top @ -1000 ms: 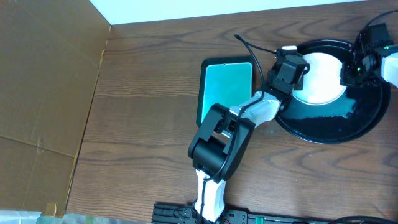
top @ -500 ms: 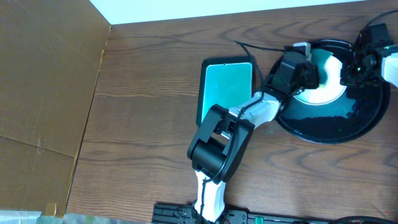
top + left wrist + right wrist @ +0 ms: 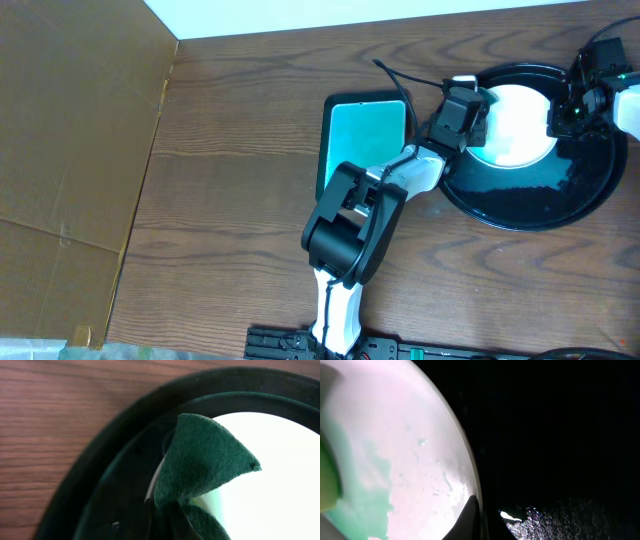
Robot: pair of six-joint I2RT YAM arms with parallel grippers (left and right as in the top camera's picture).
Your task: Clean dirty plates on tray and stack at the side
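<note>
Lying flat, face-up in the round black tray's rear half, the glossy white plate carried a teal smear. The left gripper, reaching over the tray's left rim, clamped a fibrous green pad with its folded tip toward the plate. The right gripper sat at the plate's right edge; its closure was indeterminate.

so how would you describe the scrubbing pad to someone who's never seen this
Find the large round black tray on the right, holding a white plate. At the plate's left edge the left tool pinches the pad: dark green, fuzzy, folded to a point.
</note>
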